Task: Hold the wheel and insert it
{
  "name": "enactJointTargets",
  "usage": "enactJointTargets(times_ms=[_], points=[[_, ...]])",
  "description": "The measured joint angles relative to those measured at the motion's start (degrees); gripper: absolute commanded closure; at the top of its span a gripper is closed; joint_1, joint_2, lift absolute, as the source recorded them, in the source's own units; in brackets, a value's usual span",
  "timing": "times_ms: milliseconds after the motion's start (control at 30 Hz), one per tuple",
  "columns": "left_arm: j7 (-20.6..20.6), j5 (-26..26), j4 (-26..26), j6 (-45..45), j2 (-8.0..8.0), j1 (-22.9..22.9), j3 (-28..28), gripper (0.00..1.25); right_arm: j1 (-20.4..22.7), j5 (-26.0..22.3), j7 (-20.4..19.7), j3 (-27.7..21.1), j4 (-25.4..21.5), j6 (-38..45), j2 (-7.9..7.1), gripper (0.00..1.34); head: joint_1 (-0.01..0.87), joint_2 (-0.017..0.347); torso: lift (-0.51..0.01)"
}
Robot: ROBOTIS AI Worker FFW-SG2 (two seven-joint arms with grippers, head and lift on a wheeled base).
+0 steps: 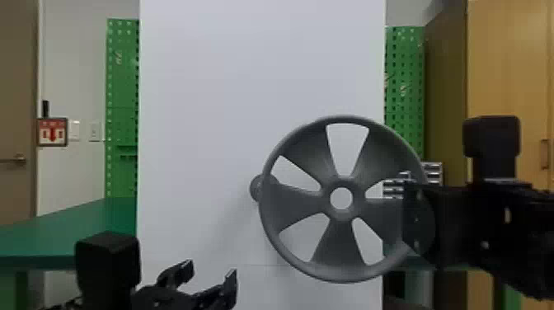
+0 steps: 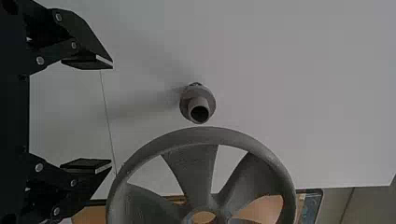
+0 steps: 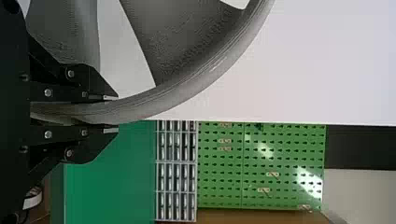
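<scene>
My right gripper [image 3: 111, 114] clamps the wheel [image 1: 294, 200] by its rim [image 1: 268, 231], likely freeing its hub [image 1: 341, 181] for the peg [image 2: 198, 101]; left gripper [image 2: 112, 115] (jaws apart) empty.

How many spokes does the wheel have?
5, around the hub: upper-left spoke, upper-right spoke, left spoke, bottom spoke and right spoke, its outer end hidden behind the right gripper.

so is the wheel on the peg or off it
Off. In the left wrist view, the peg has a bare end, and the right pincer grips the wheel.
</scene>
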Motion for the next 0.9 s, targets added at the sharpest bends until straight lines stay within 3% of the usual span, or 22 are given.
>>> enactJointTargets(times_ms=[567, 900], points=[[0.26, -0.18, 0.09, 0.08, 0.00, -0.30, -0.70, 0.49, -2.11, -0.42, -1.67, 3.34, 1.86, -1.04, 2.58, 1.09, 0.000, 0.029, -0.488], [0.45, -0.25, 0.17, 0.09, 0.00, -0.42, -0.92, 0.49, -2.34, -2.98, -5.68, 6.29, 2.01, -1.68, 4.29, 1.09, 0.000, 0.029, -0.488]])
